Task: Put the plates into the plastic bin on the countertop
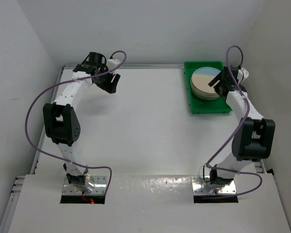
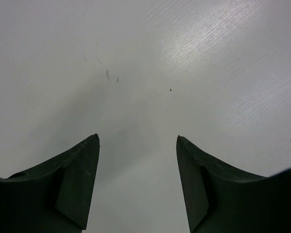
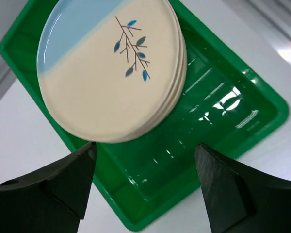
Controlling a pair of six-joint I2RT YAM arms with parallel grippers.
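Pincer states: the right pincer is spread wide and holds nothing. It hangs over the plastic bin, just beside the near edge of the plates. The left pincer is also wide and empty, above a bare part of the counter at the far left, well apart from the bin.

Location of the task items: the plates lie in one flat stack inside the plastic bin, at its far end. The top plate shows a blue segment and a sprig motif. Several rims are visible beneath it, but the exact count cannot be read.

Progress assessment: the top view shows no plate on the counter outside the bin. On this evidence, the placing appears complete or very nearly so. What is left, at most, is to clear the right arm from the bin.
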